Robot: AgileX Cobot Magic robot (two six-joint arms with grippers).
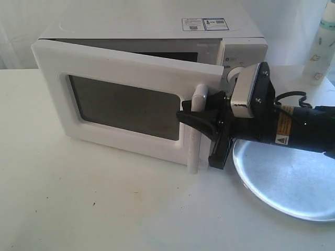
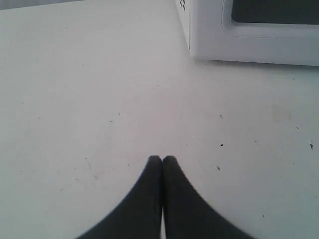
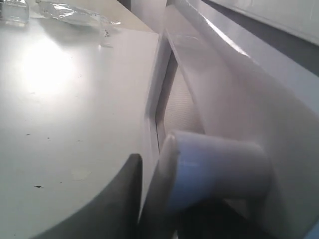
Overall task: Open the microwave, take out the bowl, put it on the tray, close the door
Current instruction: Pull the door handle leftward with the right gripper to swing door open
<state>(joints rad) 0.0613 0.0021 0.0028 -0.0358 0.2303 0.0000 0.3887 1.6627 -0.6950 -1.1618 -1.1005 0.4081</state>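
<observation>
Two stickers (image 1: pixel 204 23) on the microwave (image 1: pixel 131 29) top, white with blue, print too small to read. Tiny dark marking on the control panel (image 1: pixel 243 54), illegible. Yellow label (image 1: pixel 283 124) on the right arm (image 1: pixel 310 128): black lines of print, unreadable. Warning triangle sign (image 1: pixel 282 139) just below it. The white roll at back right has small printed pictures, no label of text. No word or number is readable in any view.
</observation>
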